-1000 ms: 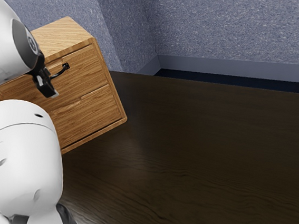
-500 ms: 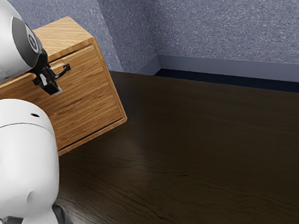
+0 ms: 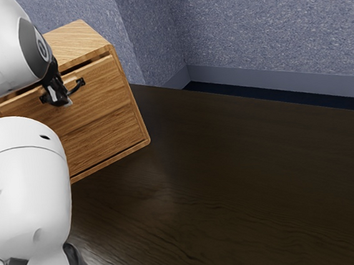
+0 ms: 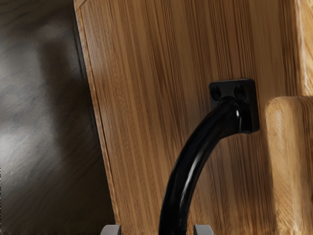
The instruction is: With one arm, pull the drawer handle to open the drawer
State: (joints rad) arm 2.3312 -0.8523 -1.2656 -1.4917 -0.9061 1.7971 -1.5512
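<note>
Gripper: our black two-finger gripper [image 3: 57, 95] sat at the handle, right in front of the upper drawer's face.
Grip state: released. Our fingertips [image 4: 110, 229] stood on either side of the handle, and wood showed between it and each tip, less on one side than the other.
Handle: a black curved bar [image 4: 193, 156] that passed between our fingertips and bent away from the gripper to a square mounting plate [image 4: 247, 98] with two screws.
Arm: white links [image 3: 19, 185] that led off from the gripper toward the exterior view's left and lower edge.
Upper drawer: light wood [image 3: 100, 83], directly behind the gripper. Its front stood slightly proud of the cabinet, with a dark gap along its top edge.
Lower drawer: same wood [image 3: 101, 130], just below the gripper.
Cabinet: a light wooden box [image 3: 74, 39] that enclosed both drawers, its top above and behind the gripper.
Table: a dark wood-grain surface [image 3: 244, 176] under the cabinet that spread well away from the gripper toward the exterior view's right.
Walls: blue-grey and speckled [image 3: 266, 17], farthest from the gripper.
</note>
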